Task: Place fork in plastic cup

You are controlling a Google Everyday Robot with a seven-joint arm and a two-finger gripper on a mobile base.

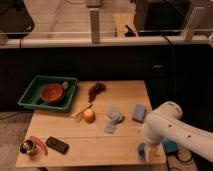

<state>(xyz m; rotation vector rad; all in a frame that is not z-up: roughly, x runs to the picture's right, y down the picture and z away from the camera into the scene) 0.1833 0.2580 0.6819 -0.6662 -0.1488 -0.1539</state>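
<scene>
Starting at the near right corner of the wooden table [95, 145], the white robot arm [172, 127] bends down from the right side. Its gripper [146, 144] is at the end of the arm, directly over the plastic cup [141, 154]. It is open, but the arm covers it, so I cannot tell if it holds something. The plastic cup is light blue and stands close to the near edge of the table; only a part of it shows under the arm. The fork I cannot make out in this view.

At the near left corner stands a shiny metal cup [27, 148], with a red curved object [39, 144] touching it, and just beside that lies a flat black device [57, 145].

In the middle of the table is a round pale fruit [89, 116] with yellowish strips [80, 114] at its left side. To the right of it lie two pale blue-grey cloth pieces [114, 115], then a blue rectangular sponge [139, 112].

Farther back lies a dark bunch of grapes [96, 90]. At the far left a green tray [31, 95] holds an orange-red bowl [52, 93].
</scene>
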